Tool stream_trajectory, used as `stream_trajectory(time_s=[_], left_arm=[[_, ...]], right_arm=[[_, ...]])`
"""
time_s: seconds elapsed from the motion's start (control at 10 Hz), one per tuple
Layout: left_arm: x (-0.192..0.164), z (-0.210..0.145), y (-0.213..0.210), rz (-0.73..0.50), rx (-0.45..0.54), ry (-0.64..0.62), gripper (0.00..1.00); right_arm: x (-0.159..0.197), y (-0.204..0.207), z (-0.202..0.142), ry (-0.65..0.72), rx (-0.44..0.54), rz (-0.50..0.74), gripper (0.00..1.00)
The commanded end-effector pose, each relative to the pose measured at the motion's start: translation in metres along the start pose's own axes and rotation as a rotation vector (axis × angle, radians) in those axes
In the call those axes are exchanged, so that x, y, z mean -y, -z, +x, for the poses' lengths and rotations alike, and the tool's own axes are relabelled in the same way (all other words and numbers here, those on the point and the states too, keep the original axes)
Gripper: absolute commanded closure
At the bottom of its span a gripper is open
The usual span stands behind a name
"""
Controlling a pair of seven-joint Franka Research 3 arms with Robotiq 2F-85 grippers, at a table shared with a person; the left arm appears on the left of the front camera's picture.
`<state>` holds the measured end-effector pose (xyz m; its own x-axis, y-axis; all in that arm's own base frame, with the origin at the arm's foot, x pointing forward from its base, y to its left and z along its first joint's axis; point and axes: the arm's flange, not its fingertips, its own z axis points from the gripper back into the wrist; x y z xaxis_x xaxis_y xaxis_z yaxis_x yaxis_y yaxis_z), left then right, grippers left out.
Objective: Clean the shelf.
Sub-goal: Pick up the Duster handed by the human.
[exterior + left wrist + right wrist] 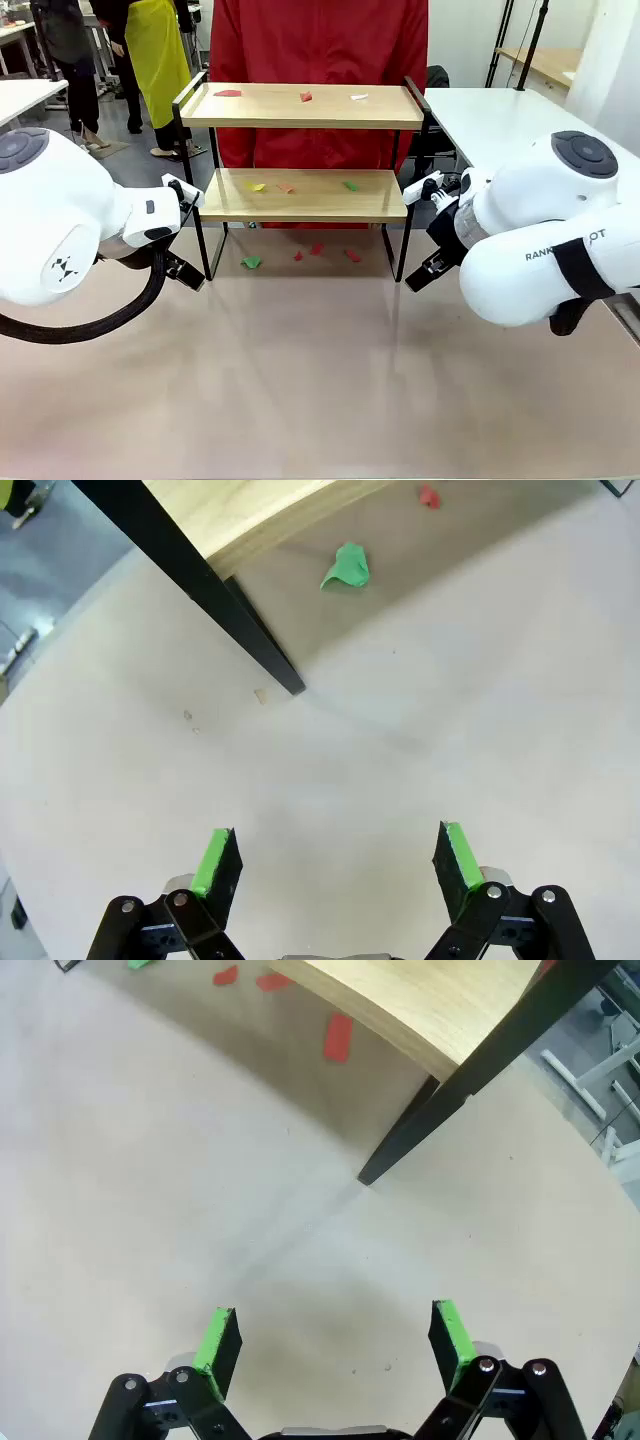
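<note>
The left claw (335, 855) and right claw (335, 1335) both gape wide, empty. My worry: the flat coloured scraps (351, 185) slip the pads (212, 862), or a claw clips the shelf (300, 207) frame.

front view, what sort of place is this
Probably a robotics lab: a left arm and right arm flank a table holding a shelf, more white tables stand beyond, and black stands rise at the back.

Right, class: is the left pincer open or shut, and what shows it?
Open: in its wrist view the left pincer shows green pads wide apart, nothing between them.
</note>
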<state>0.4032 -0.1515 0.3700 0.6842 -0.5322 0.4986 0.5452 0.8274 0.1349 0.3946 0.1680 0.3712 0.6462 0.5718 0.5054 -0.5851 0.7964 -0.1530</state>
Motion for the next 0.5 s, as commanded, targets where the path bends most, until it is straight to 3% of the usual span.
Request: stream_trajectory(time_s=[0.0, 0.4], left_arm=[[0.0000, 0.0001, -0.0001, 0.000, 0.000, 0.000, 0.00], [0.0000, 0.0001, -0.0001, 0.000, 0.000, 0.000, 0.00]], right_arm=[[0.0000, 0.0000, 0.0000, 0.000, 0.000, 0.000, 0.00], [0.0000, 0.0000, 0.0000, 0.000, 0.000, 0.000, 0.00]])
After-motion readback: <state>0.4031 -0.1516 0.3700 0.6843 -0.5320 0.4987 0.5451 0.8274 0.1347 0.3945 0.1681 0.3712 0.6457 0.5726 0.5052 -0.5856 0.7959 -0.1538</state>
